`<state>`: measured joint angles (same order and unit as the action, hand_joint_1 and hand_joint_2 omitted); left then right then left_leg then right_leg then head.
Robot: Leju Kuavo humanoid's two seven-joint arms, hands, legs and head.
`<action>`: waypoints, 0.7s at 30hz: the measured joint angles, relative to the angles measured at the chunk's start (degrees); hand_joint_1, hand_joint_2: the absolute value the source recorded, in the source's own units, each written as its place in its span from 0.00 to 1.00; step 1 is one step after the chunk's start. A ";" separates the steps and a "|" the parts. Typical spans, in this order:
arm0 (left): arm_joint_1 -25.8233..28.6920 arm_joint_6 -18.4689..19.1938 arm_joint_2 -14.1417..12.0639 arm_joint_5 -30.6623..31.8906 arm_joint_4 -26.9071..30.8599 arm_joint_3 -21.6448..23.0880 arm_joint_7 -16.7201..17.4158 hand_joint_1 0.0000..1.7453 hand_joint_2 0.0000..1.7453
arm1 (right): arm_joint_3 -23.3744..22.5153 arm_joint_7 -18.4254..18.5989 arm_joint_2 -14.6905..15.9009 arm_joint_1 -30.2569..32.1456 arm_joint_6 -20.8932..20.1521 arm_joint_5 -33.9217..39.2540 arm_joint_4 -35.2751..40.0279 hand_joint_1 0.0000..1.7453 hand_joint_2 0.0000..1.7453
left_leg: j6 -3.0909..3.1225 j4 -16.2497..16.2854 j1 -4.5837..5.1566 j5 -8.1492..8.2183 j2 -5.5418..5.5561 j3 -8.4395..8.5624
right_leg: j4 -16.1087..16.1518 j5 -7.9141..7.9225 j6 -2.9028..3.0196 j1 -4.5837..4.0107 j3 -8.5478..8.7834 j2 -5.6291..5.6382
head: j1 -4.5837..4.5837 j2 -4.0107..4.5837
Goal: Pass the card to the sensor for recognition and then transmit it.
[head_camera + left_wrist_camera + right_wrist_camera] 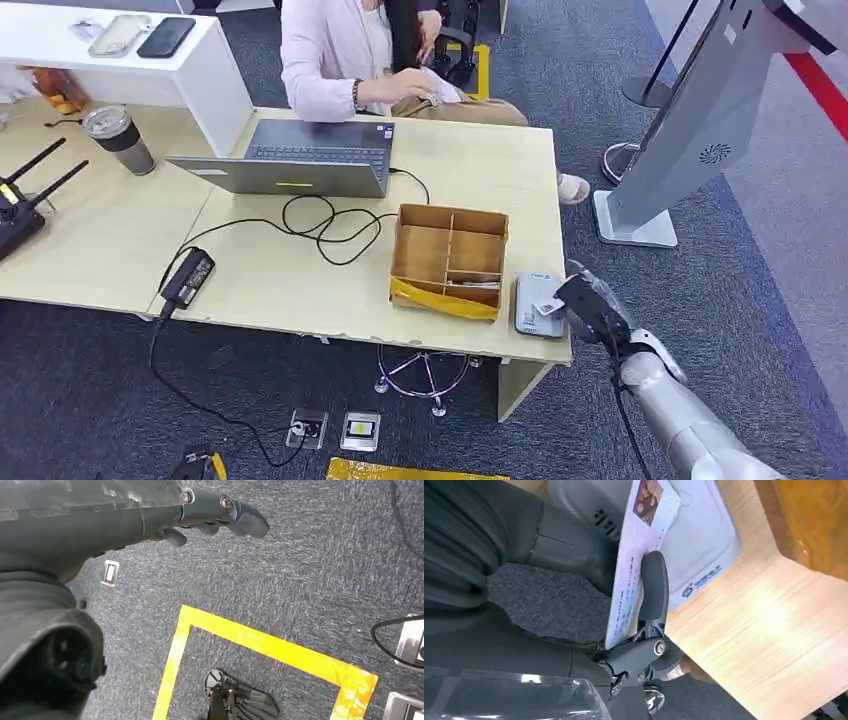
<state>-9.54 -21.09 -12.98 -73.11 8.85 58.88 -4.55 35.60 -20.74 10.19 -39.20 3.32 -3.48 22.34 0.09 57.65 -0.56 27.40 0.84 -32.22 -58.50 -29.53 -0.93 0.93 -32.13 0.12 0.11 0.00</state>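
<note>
From the head view I see my right hand point(588, 305) holding the card point(547, 307) over the grey sensor point(532, 303). Right wrist view: card point(636, 555) pinched between thumb and a dark finger point(653, 587). Left wrist view: left hand point(210, 515) above carpet, fingers loosely apart, holding nothing.

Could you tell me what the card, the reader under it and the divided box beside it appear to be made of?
Card: looks like glossy printed plastic or laminate, thin and stiff in the right hand.
Card reader: probably matte grey-white moulded plastic, with rounded edges.
Divided box: brown cardboard, raw-edged partitions, yellow tape along its front.
</note>
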 joint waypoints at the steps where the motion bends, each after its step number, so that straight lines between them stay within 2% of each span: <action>1: 0.00 -0.02 0.00 0.11 0.00 0.00 0.00 0.00 0.00 | -0.06 0.00 0.02 0.12 0.18 0.00 -0.09 1.00 1.00 | 0.00 0.00 0.00 0.00 0.00 0.01 | 0.00 0.00 0.00 0.00 0.00 0.00 | 0.00 0.00; 16: -0.01 0.33 0.02 0.74 0.00 0.00 -0.96 0.00 0.00 | -0.85 -0.74 0.09 -0.35 1.13 -0.72 -0.33 1.00 1.00 | 0.00 0.00 0.00 0.00 -0.01 0.02 | -0.01 0.00 0.00 0.00 0.05 0.00 | 0.00 0.00; 21: -0.01 1.31 0.02 1.03 0.00 0.00 -1.05 0.00 0.00 | -1.07 -1.33 0.22 -2.00 3.91 -1.55 -0.33 1.00 1.00 | 0.00 0.00 0.00 0.00 -0.01 0.02 | -0.01 0.01 -0.01 0.00 0.05 0.00 | 0.00 0.00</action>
<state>-9.55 -19.78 -12.96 -72.09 8.85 58.88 -5.60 34.54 -22.07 10.40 -41.21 7.23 -5.03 22.01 0.10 57.65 -0.55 27.40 0.83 -32.20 -58.51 -29.52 -0.94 0.93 -32.09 0.12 0.11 0.00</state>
